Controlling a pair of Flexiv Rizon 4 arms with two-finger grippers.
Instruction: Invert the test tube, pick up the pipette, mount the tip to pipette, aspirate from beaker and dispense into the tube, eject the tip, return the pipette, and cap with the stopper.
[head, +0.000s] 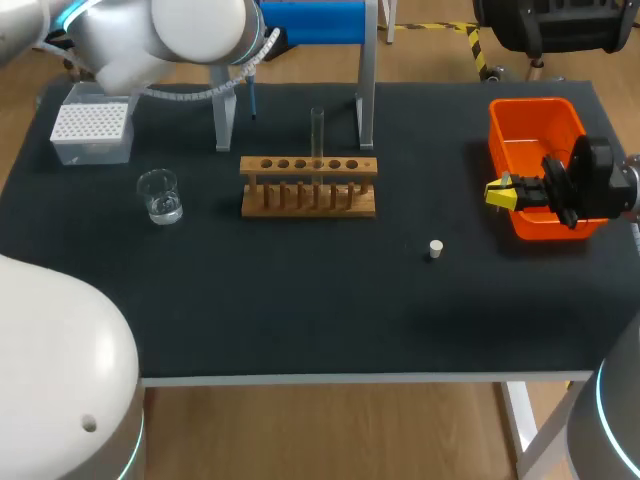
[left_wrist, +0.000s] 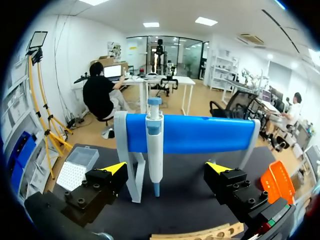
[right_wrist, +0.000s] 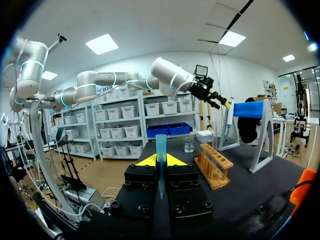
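The rack (head: 308, 185) is bare, smooth wood — the table (head: 300, 310) matt black. Held in the right claw (right_wrist: 160, 161), the tip (right_wrist: 160, 145) is translucent blue plastic.

One pipette (left_wrist: 154, 145), one tip (right_wrist: 160, 150), one beaker (head: 160, 195), one tube (head: 317, 130), one stopper (head: 435, 249), one rack (head: 308, 186) (apparently six-holed)

Lab bench setup: black table (head: 300, 310), wooden tube rack (head: 308, 188) holding a glass test tube (head: 317, 128) at centre, beaker (head: 159, 196) and tip box (head: 92, 131) upper left, pipette (left_wrist: 154, 145) hanging on blue stand (left_wrist: 200, 133) behind the rack.
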